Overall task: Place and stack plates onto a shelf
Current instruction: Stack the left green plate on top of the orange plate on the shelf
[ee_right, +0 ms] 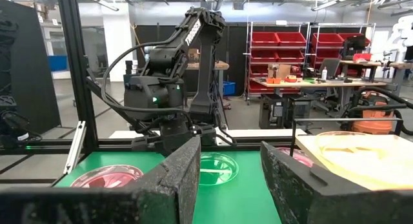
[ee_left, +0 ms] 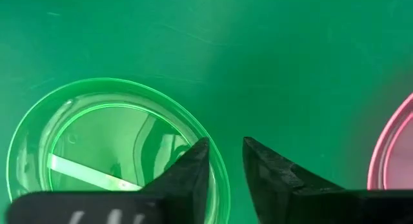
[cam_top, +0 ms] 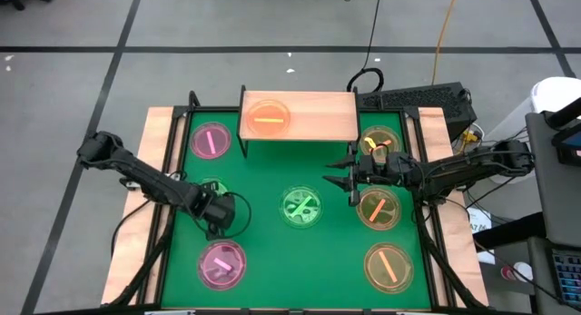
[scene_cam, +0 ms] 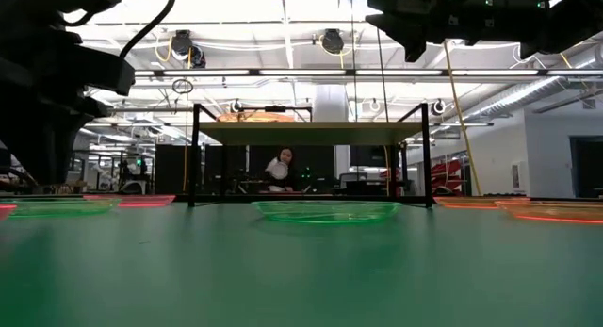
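Risk first: your left gripper (ee_left: 226, 162) sits low over the green plate (ee_left: 116, 153) at 9 o'clock on the surface (cam_top: 272, 170), one finger already inside the rim, the other outside on bare green. If you close off-centre the thin rim will prob. skid or flip rather than seat. A pink plate (ee_left: 393, 146) lies just beside, so a sliding grab could knock it.

Left fingers (ee_left: 187, 175): narrow gap, nothing pinched yet; contact w/ the rim can't be confirmed from the wrist view.

Right gripper (cam_top: 352, 177) hangs at approx. 2 o'clock, in front of the shelf (cam_top: 318, 115), well above the surface per the low view. Its fingers (ee_right: 184, 179) are part open and empty. The shelf edge is near; swinging in w/ the fingers part open could clip the board or its black legs.

Shelf is at 12 o'clock, carrying one orange plate (cam_top: 268, 117) on its left half; right half bare. A poorly centred second plate could nudge that one toward the edge.

Other plates on the surface: green cross plate (cam_top: 301, 207) at centre, pink at 10–11 (cam_top: 211, 141) and 7 (cam_top: 221, 263), amber ones (cam_top: 388, 266) down the 3–5 side.
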Motion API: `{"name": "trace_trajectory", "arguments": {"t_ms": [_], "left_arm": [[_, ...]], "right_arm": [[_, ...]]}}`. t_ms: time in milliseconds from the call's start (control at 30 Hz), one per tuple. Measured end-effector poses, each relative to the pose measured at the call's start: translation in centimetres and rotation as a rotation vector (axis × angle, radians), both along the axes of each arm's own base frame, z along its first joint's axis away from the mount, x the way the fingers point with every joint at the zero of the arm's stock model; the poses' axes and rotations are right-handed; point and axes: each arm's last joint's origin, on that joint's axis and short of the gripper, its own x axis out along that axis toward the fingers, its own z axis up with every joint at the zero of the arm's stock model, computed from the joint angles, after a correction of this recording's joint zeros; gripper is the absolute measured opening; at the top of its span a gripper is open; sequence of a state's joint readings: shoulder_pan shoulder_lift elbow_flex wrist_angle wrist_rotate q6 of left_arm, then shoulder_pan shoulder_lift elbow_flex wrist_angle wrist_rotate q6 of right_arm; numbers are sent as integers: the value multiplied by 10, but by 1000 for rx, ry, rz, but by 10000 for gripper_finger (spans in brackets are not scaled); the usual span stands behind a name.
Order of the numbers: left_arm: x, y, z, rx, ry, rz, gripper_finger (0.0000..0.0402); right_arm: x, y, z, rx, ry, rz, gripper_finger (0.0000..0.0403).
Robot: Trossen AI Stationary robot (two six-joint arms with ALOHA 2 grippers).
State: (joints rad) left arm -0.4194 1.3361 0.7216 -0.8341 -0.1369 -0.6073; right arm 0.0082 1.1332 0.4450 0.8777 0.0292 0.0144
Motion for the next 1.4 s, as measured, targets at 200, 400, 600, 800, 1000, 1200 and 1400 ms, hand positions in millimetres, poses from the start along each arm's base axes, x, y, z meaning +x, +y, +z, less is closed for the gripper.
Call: {"name": "trace_trajectory", "arguments": {"t_ms": [200,400,600,800,1000,1200,1400], "left_arm": [[0,-1,0,14,-11,16,163],[2,-1,-5,63,-10,45,170],[6,-2,-20,104,62,52,170],[9,-4,-36,149,136,51,170],[9,-4,-37,136,137,85,110],[6,-2,-32,138,129,91,10],[13,-1,-3,112,53,88,6]], "right_arm": [[0,0,0,11,-1,1,144],[0,0,0,12,0,1,144],[0,0,0,26,1,3,144],[0,0,-1,30,7,3,144],[0,0,-1,30,7,3,144],[0,0,0,52,2,6,144],[0,0,0,53,-4,-5,144]]}}
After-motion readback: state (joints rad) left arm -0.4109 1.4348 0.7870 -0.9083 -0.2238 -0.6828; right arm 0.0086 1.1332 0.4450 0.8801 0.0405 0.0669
